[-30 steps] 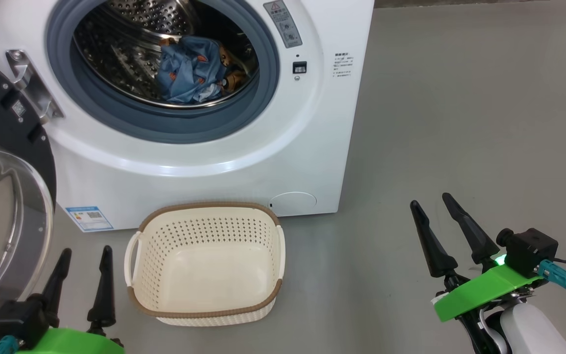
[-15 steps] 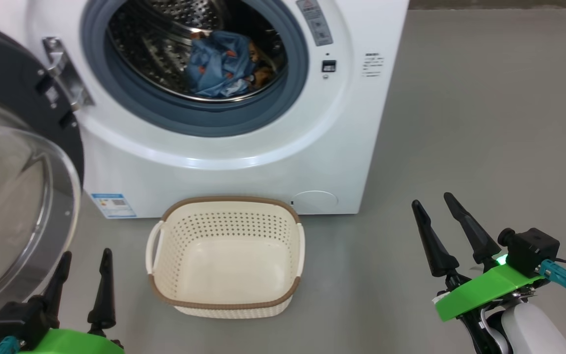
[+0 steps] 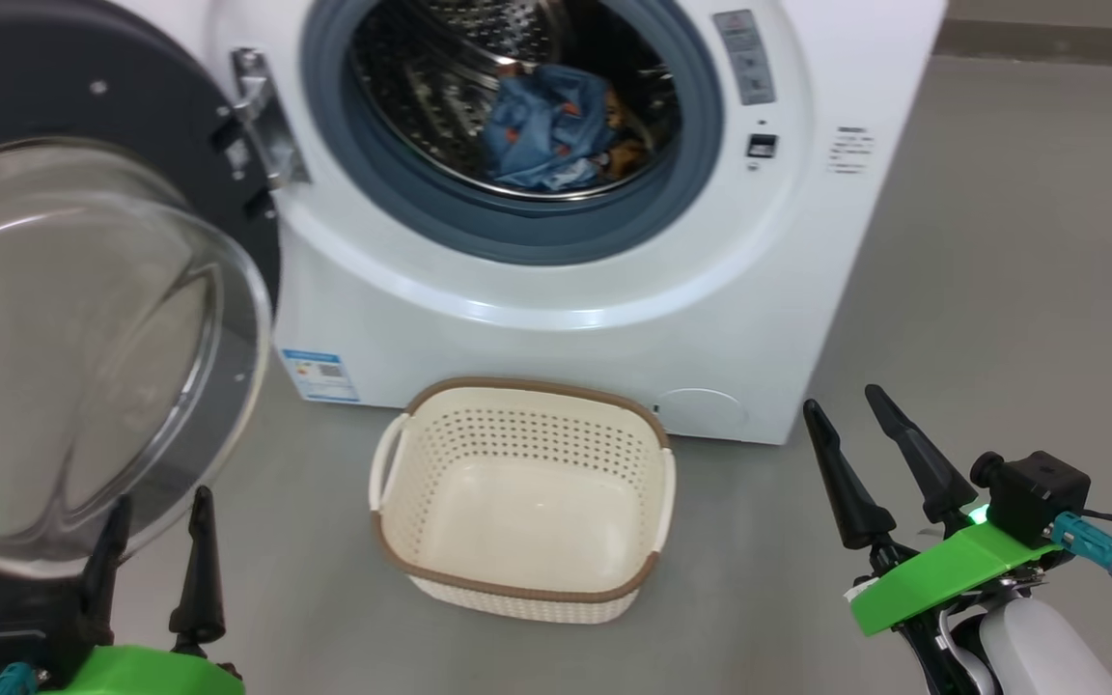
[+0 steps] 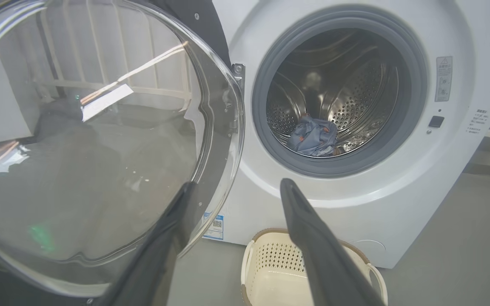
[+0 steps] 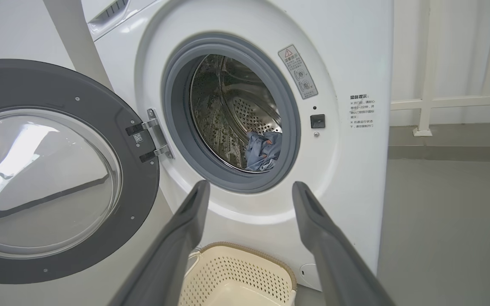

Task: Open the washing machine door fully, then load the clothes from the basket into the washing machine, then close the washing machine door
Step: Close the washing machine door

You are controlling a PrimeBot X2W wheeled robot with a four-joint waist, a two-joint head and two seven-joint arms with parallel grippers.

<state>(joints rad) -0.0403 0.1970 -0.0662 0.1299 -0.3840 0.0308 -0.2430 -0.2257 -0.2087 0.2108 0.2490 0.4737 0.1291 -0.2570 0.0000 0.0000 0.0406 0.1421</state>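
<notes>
The washing machine (image 3: 614,319) stands on the grey floor (image 3: 1000,290) with the washing machine door (image 3: 131,77) swung wide open off its left side, hinged there, dark inner face and bulging glass bowl (image 3: 64,338) turned outward. The clothes (image 3: 546,130), a bunched light blue piece with orange-brown prints, lie in the machine's steel drum behind the blue-grey seal (image 3: 517,236). The basket (image 3: 527,386) sits on the floor just before the machine's foot, below the opening, its cream bottom showing. The left tool (image 3: 160,497) hangs before the machine's open door, fingers spread wide, gripping nothing; whether it touches the bowl I cannot tell. The right tool (image 3: 841,398), equally wide and unladen, hovers off the machine's right corner.
</notes>
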